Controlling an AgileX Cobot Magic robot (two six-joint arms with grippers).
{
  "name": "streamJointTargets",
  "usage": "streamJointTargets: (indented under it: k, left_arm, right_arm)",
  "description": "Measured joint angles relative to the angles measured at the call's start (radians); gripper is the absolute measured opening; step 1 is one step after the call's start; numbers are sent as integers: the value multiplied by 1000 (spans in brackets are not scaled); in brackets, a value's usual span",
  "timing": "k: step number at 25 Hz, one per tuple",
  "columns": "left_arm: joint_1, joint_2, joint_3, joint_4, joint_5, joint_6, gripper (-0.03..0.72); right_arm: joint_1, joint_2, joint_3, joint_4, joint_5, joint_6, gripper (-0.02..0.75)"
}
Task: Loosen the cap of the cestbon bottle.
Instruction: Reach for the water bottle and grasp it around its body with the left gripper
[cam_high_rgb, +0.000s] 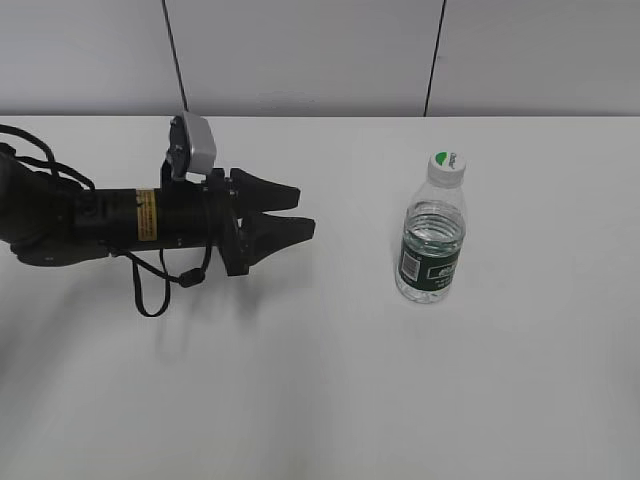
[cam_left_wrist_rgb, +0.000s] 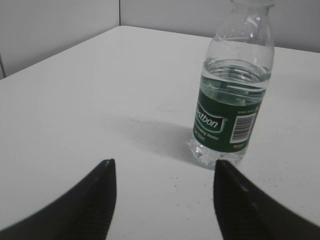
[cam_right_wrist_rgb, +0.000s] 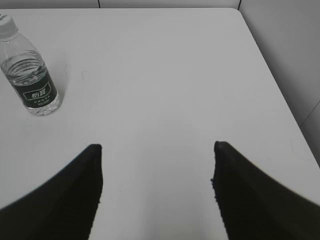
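Bottle (cam_high_rgb: 432, 240) upright on bench (cam_high_rgb: 330, 400), right of centre, cap (cam_high_rgb: 447, 163) on. Left gripper (cam_high_rgb: 300, 210) well short of it, jaws spread, empty. Right gripper (cam_right_wrist_rgb: 157, 150) jaws spread, empty. I judge bottle light, thin-walled, crushable, slippery; hold at label band, twist at cap. Bench white, smooth; grey panel walls.

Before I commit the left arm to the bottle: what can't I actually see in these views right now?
- cap: cut off by the top edge in the left wrist view; its lettering is too small in the exterior view.
- right gripper: outside the exterior view, so its place relative to the cestbon bottle is unclear.
- left gripper: only its fingertips show in its wrist view.
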Motion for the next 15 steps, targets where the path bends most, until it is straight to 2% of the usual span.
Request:
streamJointTargets:
  k: [5,11,15]
  left_arm:
    - [-36,28,-57,-13,-2,-20,487]
    - [-69,50,-122,-16,11,-92,580]
    - [-107,55,-130,-21,62,-97,597]
  right_arm:
    - [0,0,0,0,0,0,527]
    - [0,0,0,0,0,0,527]
    - [0,0,0,0,0,0,527]
